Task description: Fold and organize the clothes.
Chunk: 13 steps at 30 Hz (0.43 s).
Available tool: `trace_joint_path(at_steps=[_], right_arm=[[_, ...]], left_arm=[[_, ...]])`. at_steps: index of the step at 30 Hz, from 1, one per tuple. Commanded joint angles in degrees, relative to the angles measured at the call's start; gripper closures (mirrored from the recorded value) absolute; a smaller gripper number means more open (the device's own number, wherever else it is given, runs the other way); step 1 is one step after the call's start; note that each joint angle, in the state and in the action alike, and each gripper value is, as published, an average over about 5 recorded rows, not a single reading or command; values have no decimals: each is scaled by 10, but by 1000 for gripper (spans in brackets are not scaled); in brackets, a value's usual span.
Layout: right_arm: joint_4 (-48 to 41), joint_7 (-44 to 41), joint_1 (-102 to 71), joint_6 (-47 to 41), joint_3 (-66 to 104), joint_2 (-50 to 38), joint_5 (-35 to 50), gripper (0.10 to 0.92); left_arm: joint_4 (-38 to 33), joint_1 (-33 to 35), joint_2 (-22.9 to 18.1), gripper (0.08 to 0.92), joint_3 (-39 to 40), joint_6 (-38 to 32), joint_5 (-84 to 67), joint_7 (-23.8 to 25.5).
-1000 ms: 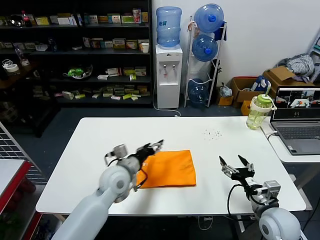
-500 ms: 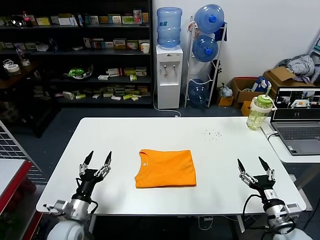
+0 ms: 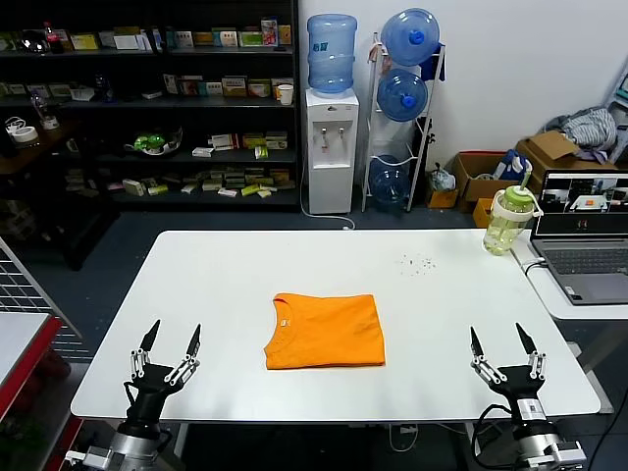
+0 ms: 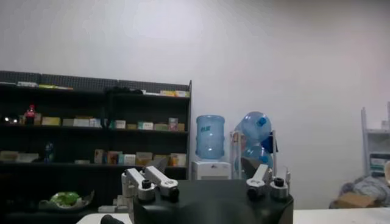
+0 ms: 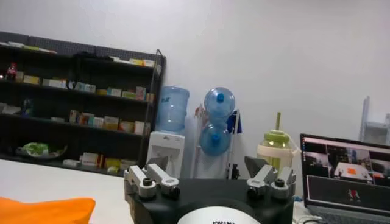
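Both arms have pulled back since a second ago. Back then the left gripper (image 3: 169, 345) was up on the orange T-shirt (image 3: 325, 331) and the right gripper (image 3: 504, 343) was a bit higher on the table. Now the left gripper is down in the lower left of the head view, at the near edge of the white table (image 3: 235, 275). The right gripper is in the lower right, also at the near edge. Each one has its two fingers spread wide and pointing up. Neither one holds anything. Neither one touches the shirt.

The orange T-shirt lies flat in the middle of the frame, folded into a neat rectangle with its collar at the upper left corner. It sits between the two grippers and well apart from both. In the right wrist view a bit of the shirt (image 5: 42, 210) shows in the lower left corner.

A green water bottle (image 3: 509, 220) stands on the table's far right corner, in the right part of the frame. A laptop (image 3: 587, 235) sits just beside it on another table at the right edge. A white water dispenser (image 3: 331, 118) with a blue jug on top stands at the top middle, against the wall. Dark shelves (image 3: 147, 108) full of small boxes fill the upper left.
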Motion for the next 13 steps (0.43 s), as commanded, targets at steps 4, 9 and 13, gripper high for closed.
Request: trace_joint_path(at_steps=[4,9,13], right_arm=[[-4,-15,-6,37,10,45,-34,203],[-2,-14,-6,37,11,47,-32,203],[-1,-13,-6,37,11,48,-32,203]], left_arm=[[4,27,-23,177,-27,-41,23,21],[1,29,-24,177,-28,-41,24,21],[0,29,-26,177,-26,-42,24,18]])
